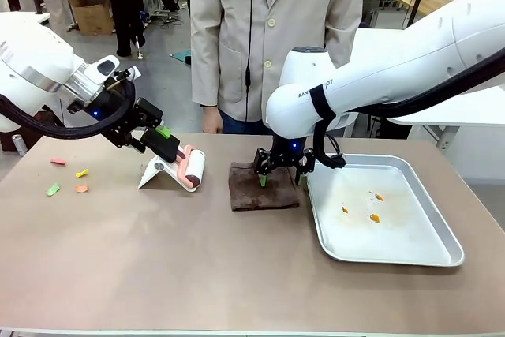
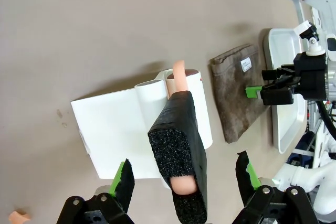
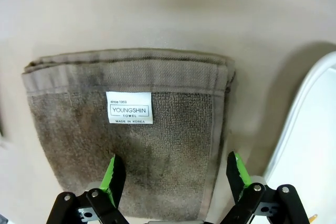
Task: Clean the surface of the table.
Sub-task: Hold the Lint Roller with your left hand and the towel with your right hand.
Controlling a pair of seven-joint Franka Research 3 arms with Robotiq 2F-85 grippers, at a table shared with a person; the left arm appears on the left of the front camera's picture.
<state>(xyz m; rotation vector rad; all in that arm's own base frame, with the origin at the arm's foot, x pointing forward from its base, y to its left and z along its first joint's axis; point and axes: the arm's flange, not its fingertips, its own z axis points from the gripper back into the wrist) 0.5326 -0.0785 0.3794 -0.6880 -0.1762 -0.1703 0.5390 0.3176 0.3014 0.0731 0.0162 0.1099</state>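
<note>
Shows the table (image 1: 197, 266) spanning the foreground beneath both arms, 4 paper scraps (image 1: 82, 189) at its left end, a metal tray (image 1: 398, 238) at its right. Finds the left gripper (image 2: 184, 166) wide open around the black handle of the lint roller (image 2: 178, 140), pads clear of it, gripping nothing. Finds the right gripper (image 3: 174, 162) wide open over the brown towel (image 3: 126, 129), holding nothing

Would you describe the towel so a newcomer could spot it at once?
On the wide brown table, find the metal tray at the right. Just left of it, beneath the right gripper, lies the towel. It alone is dark folded cloth with a white label.
</note>
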